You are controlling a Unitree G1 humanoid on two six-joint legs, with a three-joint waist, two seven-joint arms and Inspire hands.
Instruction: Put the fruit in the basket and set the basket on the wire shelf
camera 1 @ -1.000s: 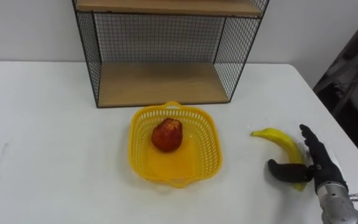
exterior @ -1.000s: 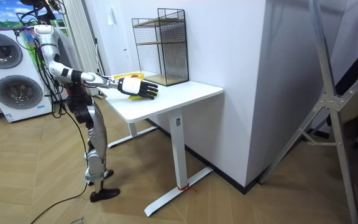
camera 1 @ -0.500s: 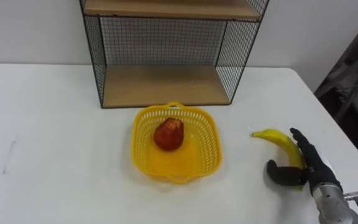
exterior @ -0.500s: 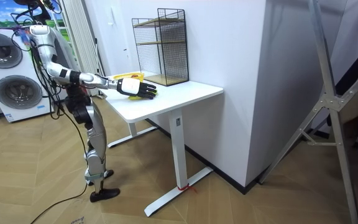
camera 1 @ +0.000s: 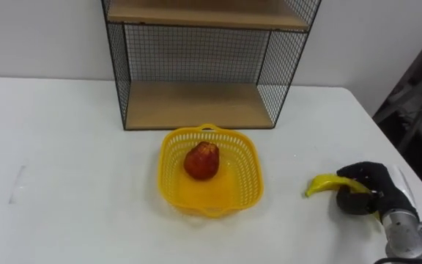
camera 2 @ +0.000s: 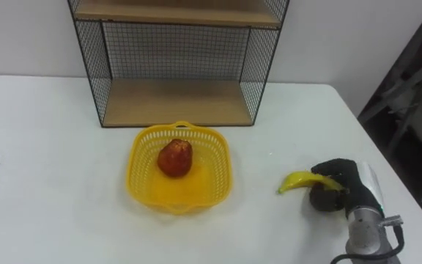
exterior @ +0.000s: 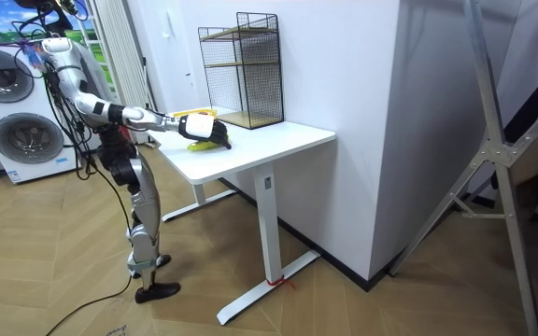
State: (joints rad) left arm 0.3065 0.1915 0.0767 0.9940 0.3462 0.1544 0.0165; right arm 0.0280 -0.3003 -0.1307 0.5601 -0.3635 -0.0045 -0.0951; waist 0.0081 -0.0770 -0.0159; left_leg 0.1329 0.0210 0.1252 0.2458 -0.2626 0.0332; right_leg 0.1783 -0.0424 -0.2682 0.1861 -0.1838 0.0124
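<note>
right hand curled round curved yellow banana on white table, right of yellow plastic mesh basket; grip looks ready for lifting. round red fruit already inside; black wire shelf behind.

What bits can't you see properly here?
- Eye views: the rear end of the yellow banana is hidden by the right hand curled round it.
- Eye views: the black wire shelf has its top cut off by the upper edge.
- Room view: the yellow plastic basket is too small, partly behind the arm.
</note>
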